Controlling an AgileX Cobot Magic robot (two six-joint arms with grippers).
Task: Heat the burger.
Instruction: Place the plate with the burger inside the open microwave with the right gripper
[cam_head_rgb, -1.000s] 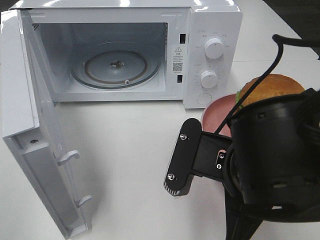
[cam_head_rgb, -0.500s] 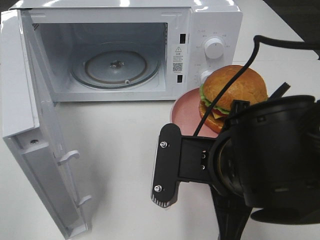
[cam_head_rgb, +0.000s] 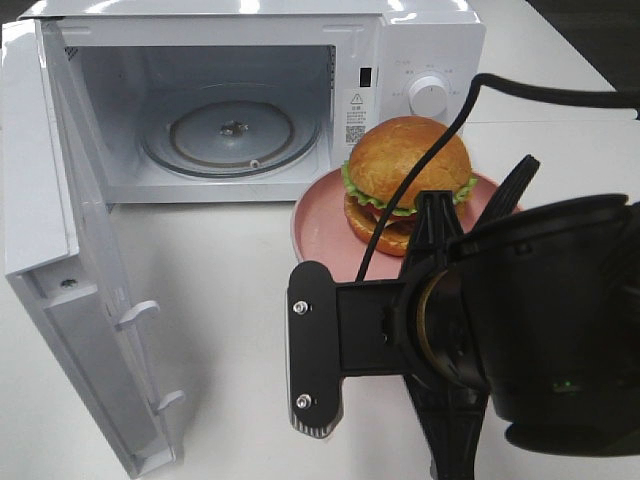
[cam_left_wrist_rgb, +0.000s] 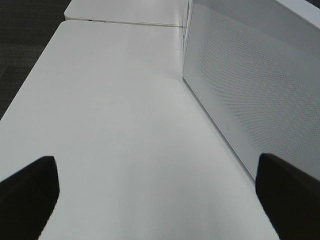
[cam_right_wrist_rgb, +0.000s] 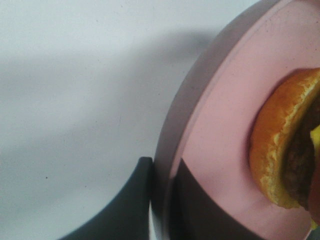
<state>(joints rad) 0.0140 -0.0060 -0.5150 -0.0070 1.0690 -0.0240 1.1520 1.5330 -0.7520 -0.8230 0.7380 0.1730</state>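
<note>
The burger (cam_head_rgb: 408, 178), with a golden bun, green lettuce and a dark patty, sits on a round pink plate (cam_head_rgb: 320, 225) held above the table just right of the microwave's open cavity (cam_head_rgb: 210, 110). My right gripper (cam_right_wrist_rgb: 162, 172) is shut on the plate's rim (cam_right_wrist_rgb: 172, 150), one finger under it and one over it; the burger's lower bun (cam_right_wrist_rgb: 272, 155) shows beside them. The right arm's black wrist partly hides the gripper in the exterior high view. My left gripper (cam_left_wrist_rgb: 157, 195) stands open over bare table beside the microwave door's outer face (cam_left_wrist_rgb: 250, 90), with nothing between its fingers.
The white microwave (cam_head_rgb: 420, 40) stands at the back with its door (cam_head_rgb: 60, 250) swung wide to the left. A glass turntable (cam_head_rgb: 232, 135) lies inside. Its upper knob (cam_head_rgb: 432, 95) shows just behind the burger. White table (cam_head_rgb: 230, 300) lies in front.
My right arm has carried the plate with the burger leftward, from in front of the control panel to the right edge of the cavity. The left gripper has stayed open.
</note>
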